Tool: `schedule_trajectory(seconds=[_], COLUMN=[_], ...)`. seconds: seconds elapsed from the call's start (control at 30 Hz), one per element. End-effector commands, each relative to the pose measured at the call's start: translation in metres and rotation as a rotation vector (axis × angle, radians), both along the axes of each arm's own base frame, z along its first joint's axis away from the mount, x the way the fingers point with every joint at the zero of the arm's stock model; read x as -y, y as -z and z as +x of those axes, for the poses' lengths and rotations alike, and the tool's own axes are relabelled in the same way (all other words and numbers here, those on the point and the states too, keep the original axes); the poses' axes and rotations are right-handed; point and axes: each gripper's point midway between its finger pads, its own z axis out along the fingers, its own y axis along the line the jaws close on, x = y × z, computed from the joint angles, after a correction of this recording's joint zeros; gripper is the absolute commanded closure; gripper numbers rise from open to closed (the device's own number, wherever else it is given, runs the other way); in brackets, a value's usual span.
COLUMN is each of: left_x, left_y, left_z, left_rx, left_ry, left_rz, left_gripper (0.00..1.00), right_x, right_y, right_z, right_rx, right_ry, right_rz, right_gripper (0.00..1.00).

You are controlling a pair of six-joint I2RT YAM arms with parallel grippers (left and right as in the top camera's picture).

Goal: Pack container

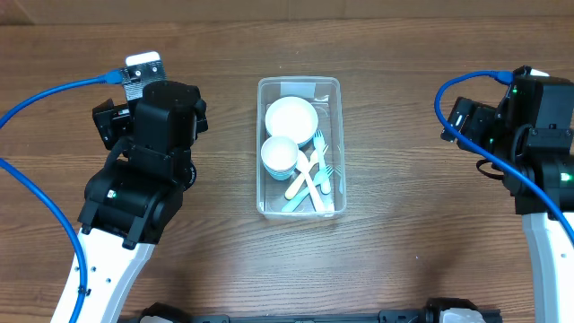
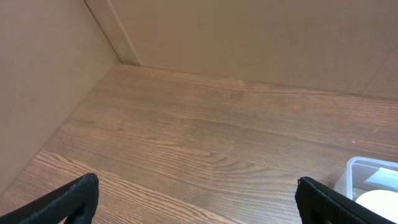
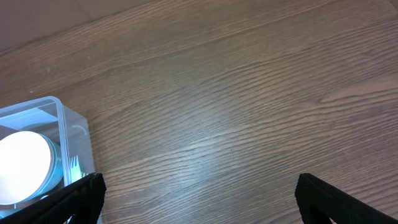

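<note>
The container, a clear plastic tub, stands at the middle of the table. Inside it are a white bowl, a second white bowl in a teal one, and several teal and white forks. In the left wrist view my left gripper is open over bare wood, with a corner of the container to its right. My right gripper is also open with nothing between its fingers; the container lies to its left. Both arms stand apart from the tub.
The left arm fills the table's left side and the right arm the right edge. Blue cables run from both. Tan walls meet in a corner behind the table's far left.
</note>
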Motion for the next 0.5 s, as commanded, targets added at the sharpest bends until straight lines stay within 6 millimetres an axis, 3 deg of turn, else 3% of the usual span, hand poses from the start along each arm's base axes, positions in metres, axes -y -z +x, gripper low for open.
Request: schedule_trajectory(seconds=[0.0,0.47], left_x=[-0.003,0.001], left_y=[-0.004,0.009], left_z=[0.002,0.011], left_rx=[0.004,-0.034], left_ry=[-0.016,-0.010], left_rz=[0.016,0.026], left_gripper=[0.00,0.00], right_x=[0.002,0.002], right_y=[-0.009,-0.013], right_z=[0.001,-0.001], right_rx=[0.024,0.037], right_ry=[0.002,0.002], right_rz=[-0.014,-0.014], right_gripper=[0.00,0.00])
